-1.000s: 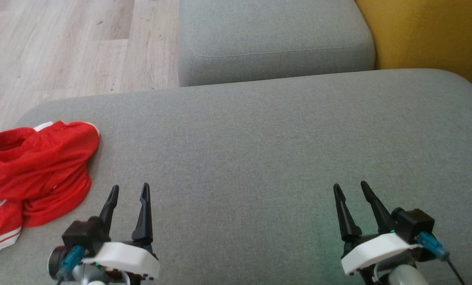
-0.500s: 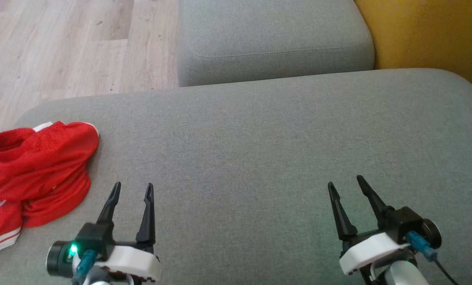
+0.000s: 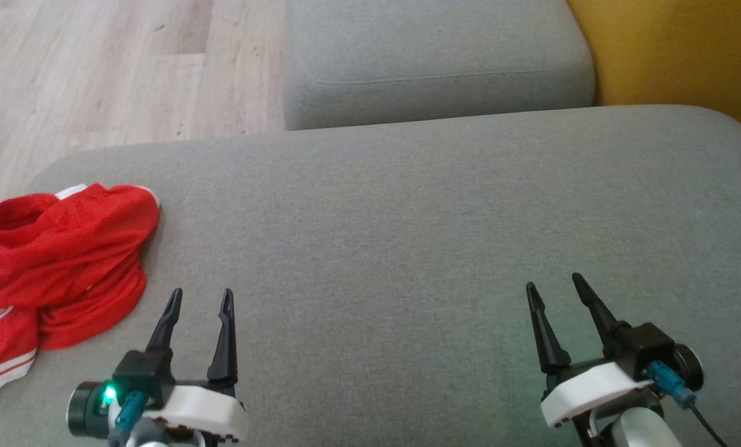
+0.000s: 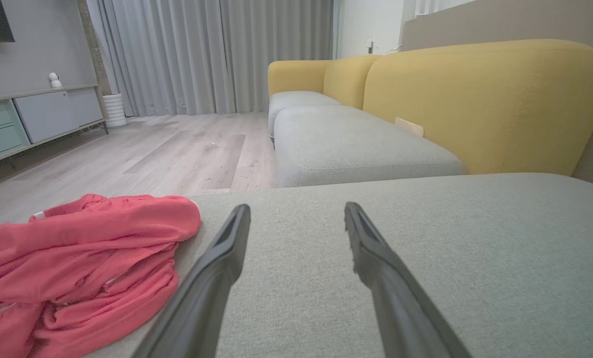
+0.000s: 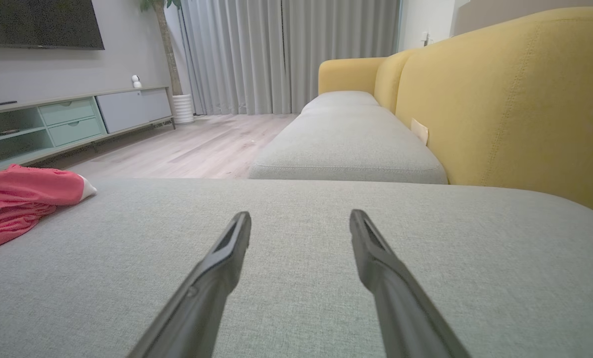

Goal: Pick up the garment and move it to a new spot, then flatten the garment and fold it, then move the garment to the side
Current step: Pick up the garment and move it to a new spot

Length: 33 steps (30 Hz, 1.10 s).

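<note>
Both spread and empty, judged readied for pickup: left gripper (image 3: 200, 292), right gripper (image 3: 553, 280) | garment (image 3: 59, 261) seen bunched at lower left, untouched

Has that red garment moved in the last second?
No. The red garment lies crumpled at the same left end of the grey cushion; only the camera shifted.

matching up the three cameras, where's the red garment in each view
Head view: red garment at the far left edge, crumpled on the large grey cushion, left of the left gripper.
Left wrist view: red garment at the lower left.
Right wrist view: red garment at the left edge, midway down.
Shared landmark: the smaller grey seat cushion beyond, against the yellow sofa back.
</note>
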### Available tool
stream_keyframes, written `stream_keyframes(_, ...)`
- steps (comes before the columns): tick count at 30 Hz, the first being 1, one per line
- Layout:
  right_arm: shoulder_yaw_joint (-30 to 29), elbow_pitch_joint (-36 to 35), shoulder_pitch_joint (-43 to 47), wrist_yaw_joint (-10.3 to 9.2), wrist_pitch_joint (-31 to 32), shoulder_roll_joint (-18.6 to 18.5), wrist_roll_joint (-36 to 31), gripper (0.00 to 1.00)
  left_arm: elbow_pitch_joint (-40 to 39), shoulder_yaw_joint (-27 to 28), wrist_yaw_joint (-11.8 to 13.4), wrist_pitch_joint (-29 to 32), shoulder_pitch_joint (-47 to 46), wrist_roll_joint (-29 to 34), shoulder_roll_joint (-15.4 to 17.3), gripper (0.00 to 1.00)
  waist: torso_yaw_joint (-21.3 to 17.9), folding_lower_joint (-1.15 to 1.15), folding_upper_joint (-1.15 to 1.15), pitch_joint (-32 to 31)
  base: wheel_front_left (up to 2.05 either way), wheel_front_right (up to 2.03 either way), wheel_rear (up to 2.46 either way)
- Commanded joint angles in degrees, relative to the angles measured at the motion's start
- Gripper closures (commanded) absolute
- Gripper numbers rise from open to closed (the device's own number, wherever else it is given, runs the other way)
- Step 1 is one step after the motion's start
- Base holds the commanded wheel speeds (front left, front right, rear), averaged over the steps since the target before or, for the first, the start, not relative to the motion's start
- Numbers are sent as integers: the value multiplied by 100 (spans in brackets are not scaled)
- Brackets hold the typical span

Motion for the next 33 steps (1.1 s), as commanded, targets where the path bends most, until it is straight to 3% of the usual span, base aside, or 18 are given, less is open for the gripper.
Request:
stream_keyframes(1, 134, -198, -322, -4, -79, -12, 26, 0, -165, 219, -17, -70, -249, 27, -6, 0, 51, 0, 0, 21, 0, 0, 0)
stream_keyframes(8, 292, -320, -247, -4, -79, -12, 156, 0, -142, 300, 43, -70, -257, 9, -26, 0, 404, 0, 0, 103, 0, 0, 0)
stream_keyframes(16, 353, -499, -134, -4, -79, -12, 155, 0, -201, 441, 169, -70, -202, 67, -34, 0, 1055, 0, 0, 112, 0, 0, 0)
stream_keyframes(27, 226, -558, 62, -4, -79, -12, 146, 0, -272, 672, 161, -70, -93, 154, 7, 0, 2064, 0, 0, -15, 0, 0, 0)
stream_keyframes(33, 264, -544, 90, -4, -79, -12, 138, 0, -379, 805, 201, -70, 0, 195, 58, 0, 2364, 0, 0, -39, 0, 0, 0)
